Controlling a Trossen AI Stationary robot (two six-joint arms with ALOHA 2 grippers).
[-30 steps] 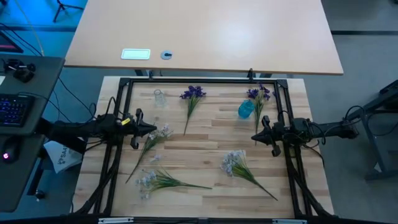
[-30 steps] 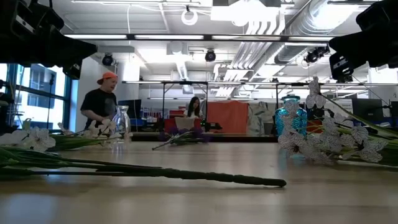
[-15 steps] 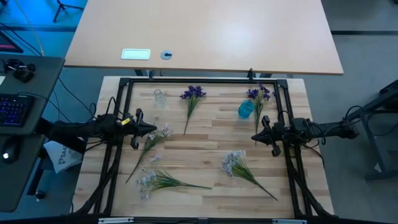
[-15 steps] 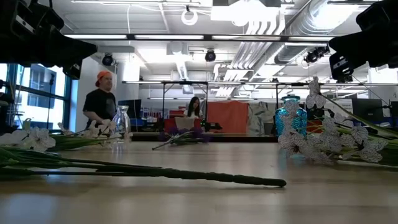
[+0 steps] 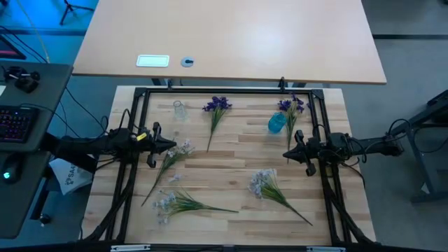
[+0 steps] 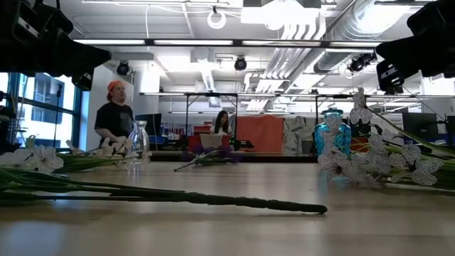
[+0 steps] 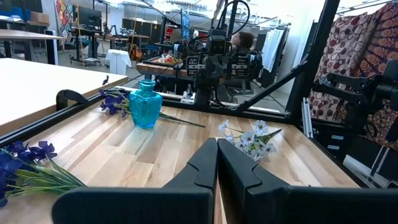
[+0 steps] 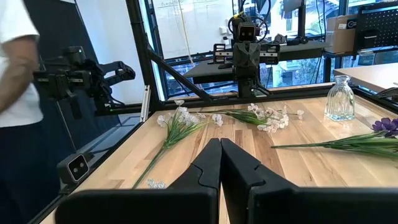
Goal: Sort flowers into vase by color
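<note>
Five sprigs lie flat on the wooden table. Two are purple; the second lies with its stem beside the blue vase. Three are whitish. A small clear vase stands near the far left corner. My left gripper hovers shut at the table's left, close to a whitish bloom; its fingers meet in the wrist view. My right gripper hovers shut at the right, near the blue vase, also shown in its wrist view.
A black metal frame borders the table. A second, larger table stands beyond the far edge. A person in a white sleeve stands beside the table; others show in the room behind.
</note>
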